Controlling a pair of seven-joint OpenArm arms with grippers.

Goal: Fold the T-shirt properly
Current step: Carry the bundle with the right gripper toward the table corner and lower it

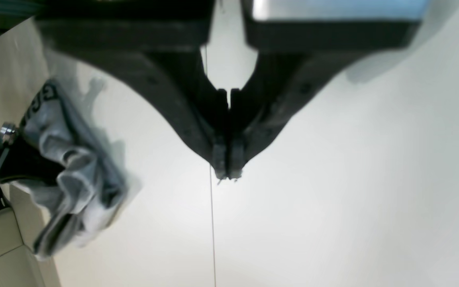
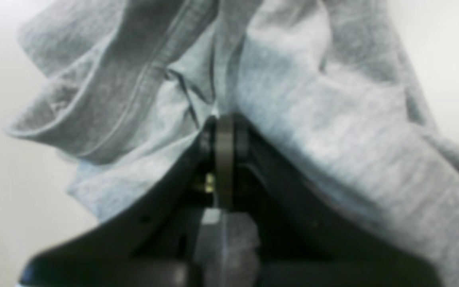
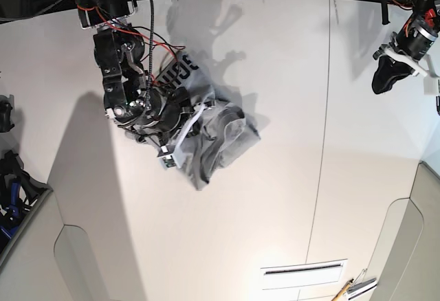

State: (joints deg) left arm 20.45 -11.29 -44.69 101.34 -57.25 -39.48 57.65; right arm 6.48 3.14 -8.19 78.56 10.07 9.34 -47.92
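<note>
The light grey T-shirt [image 3: 223, 136] hangs in a crumpled bunch over the white table [image 3: 275, 198], left of centre, with black lettering [image 3: 180, 69] showing on a fold at its upper edge. My right gripper [image 3: 187, 128] is shut on the bunched cloth. In the right wrist view its fingertips [image 2: 224, 123] are buried in grey folds of the T-shirt [image 2: 333, 127]. My left gripper [image 3: 382, 83] is shut and holds nothing, far off at the table's upper right. In the left wrist view the left gripper [image 1: 228, 173] hovers over bare table, with the T-shirt [image 1: 74, 175] at the far left.
A thin seam [image 3: 322, 143] runs down the table right of centre. Dark tools [image 3: 10, 177] lie off the table's left edge. A white slotted plate [image 3: 302, 271] and a pencil-like tool [image 3: 350, 288] lie near the bottom right.
</note>
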